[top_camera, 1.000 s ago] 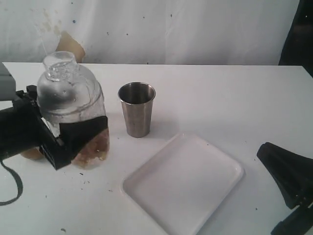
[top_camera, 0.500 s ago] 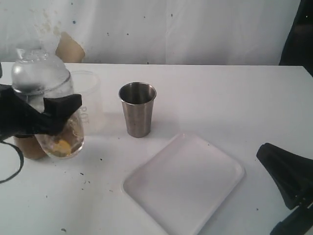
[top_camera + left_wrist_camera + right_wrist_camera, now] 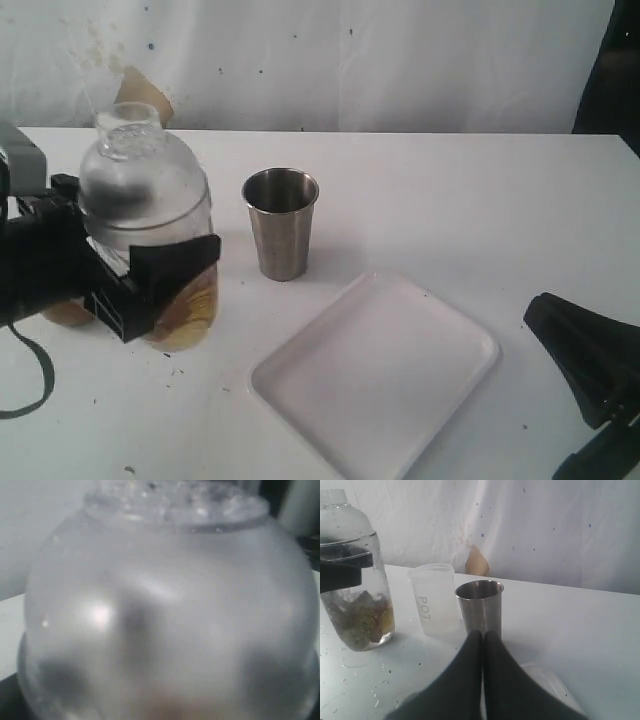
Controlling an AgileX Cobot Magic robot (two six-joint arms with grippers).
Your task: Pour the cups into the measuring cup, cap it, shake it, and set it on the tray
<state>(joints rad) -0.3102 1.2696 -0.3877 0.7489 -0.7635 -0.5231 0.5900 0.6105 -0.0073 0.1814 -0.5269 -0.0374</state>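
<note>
Pouring and capping are judged done: the measuring cup, lid on, brownish contents inside, is clamped in the wide-spread left gripper near the table's left edge. Shaking seems underway; placement on the tray is left. The right gripper is closed, empty.

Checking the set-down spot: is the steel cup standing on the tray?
No, the steel cup stands on the table beside the tray, apart from it.

Left wrist view: domed lid blurred. Exterior view: right gripper cut off at 4 o'clock edge.
</note>
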